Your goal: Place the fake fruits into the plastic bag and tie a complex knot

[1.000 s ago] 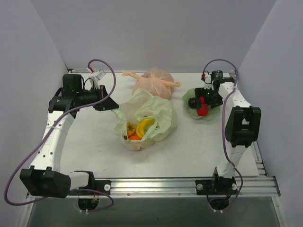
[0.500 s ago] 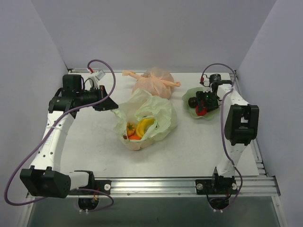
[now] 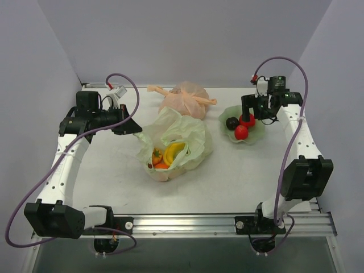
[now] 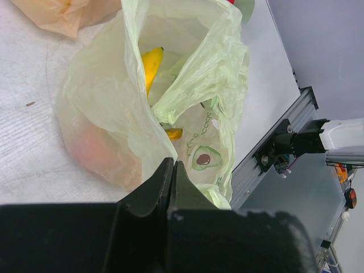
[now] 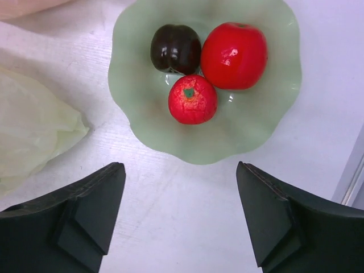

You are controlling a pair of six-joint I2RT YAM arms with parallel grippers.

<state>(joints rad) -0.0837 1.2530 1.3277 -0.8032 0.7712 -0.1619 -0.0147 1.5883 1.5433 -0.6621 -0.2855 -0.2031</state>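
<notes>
The pale green plastic bag (image 3: 190, 136) lies open mid-table, with yellow bananas (image 3: 173, 151) and an orange fruit (image 3: 161, 165) inside. My left gripper (image 3: 135, 129) is shut on the bag's left edge; in the left wrist view its jaws (image 4: 172, 166) are pressed together at the bag (image 4: 108, 108), and a banana (image 4: 150, 63) shows inside. My right gripper (image 3: 248, 111) is open and empty above the dish. In the right wrist view it (image 5: 181, 166) hangs over bare table just short of two red fruits (image 5: 234, 48) (image 5: 193, 99) and a dark one (image 5: 175, 49).
The fruits lie in a pale green wavy-edged dish (image 3: 257, 135), also in the right wrist view (image 5: 142, 131). A peach-orange knotted bag (image 3: 185, 102) lies behind the green bag. Walls close in the back and sides. An aluminium rail (image 3: 193, 223) runs along the near edge.
My right gripper has risen and pulled back from low over the dish, with nothing in it. The fruits stay in the dish. The left arm has held still.
</notes>
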